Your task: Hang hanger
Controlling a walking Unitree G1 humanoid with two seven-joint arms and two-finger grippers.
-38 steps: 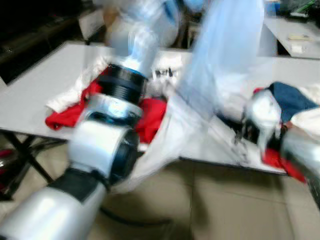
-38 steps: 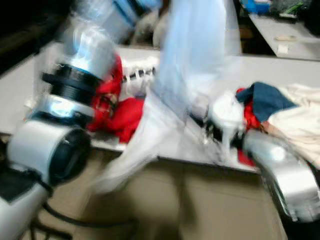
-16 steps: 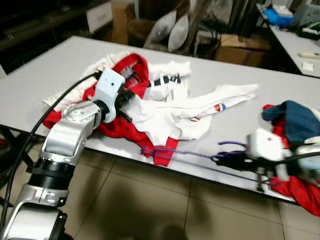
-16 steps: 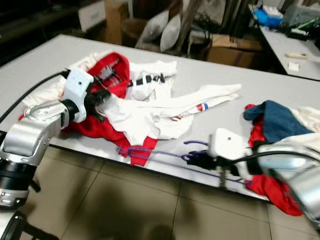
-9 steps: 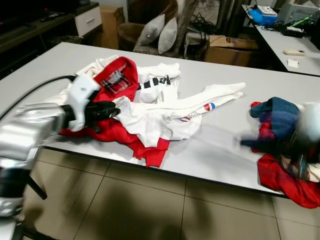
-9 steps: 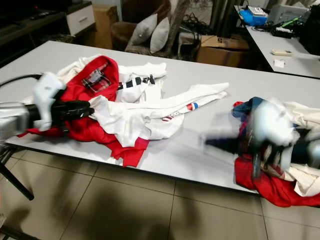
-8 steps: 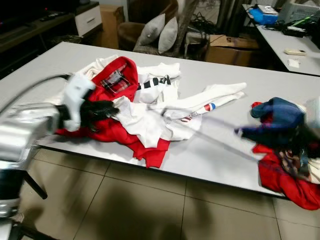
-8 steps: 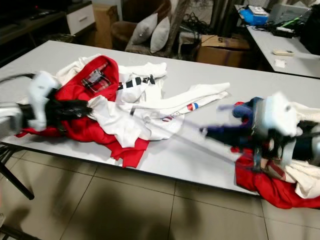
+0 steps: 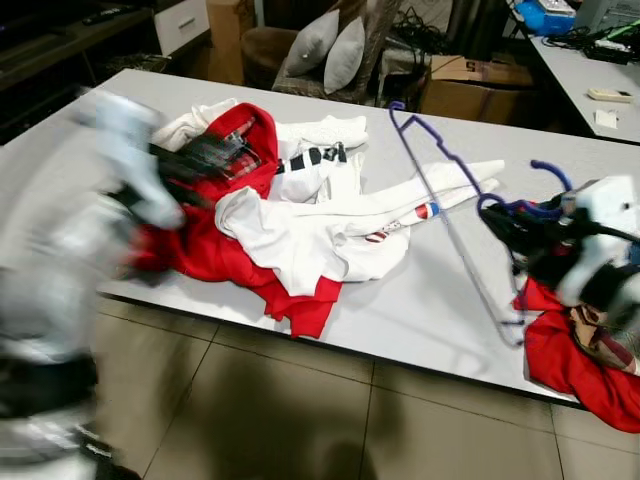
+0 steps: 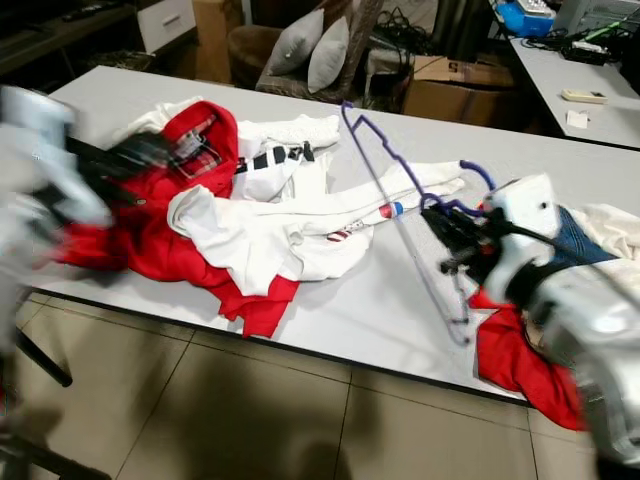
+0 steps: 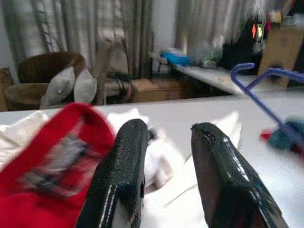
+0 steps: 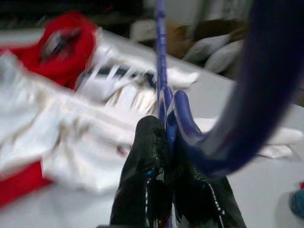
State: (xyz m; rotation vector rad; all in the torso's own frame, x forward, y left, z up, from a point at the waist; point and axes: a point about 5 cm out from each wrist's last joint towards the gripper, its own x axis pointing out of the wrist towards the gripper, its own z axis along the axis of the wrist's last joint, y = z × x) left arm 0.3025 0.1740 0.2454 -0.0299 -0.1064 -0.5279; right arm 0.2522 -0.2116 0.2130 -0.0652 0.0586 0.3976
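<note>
Purple and thin, the hanger point(image 9: 455, 215) is up off the grey counter point(image 9: 430, 300), held at an angle above the bare stretch between the two clothes piles, its hook point(image 9: 552, 170) curling just over the right hand point(image 9: 508, 215). That hand is pinched tight on the frame close under the hook; the right wrist view has both black fingers point(image 12: 152, 190) pressed together around the purple bar, no gap to speak of. Over on the far side, the left hand point(image 11: 164, 175) hovers above the red garment point(image 9: 215, 250), badly blurred in the head views, but the left wrist view shows its fingers parted and carrying nothing. White clothes point(image 9: 310, 225) sprawl across the middle, more red cloth point(image 9: 565, 365) sags over the edge by the right arm. As for handling, this looks a light, stiff, skinny thing, probably slick plastic, so it will likely swing or twist in a two-finger pinch. Holding near the neck seems sensible: it leaves the hook free to go over a rail, though no rail is visible yet.
</note>
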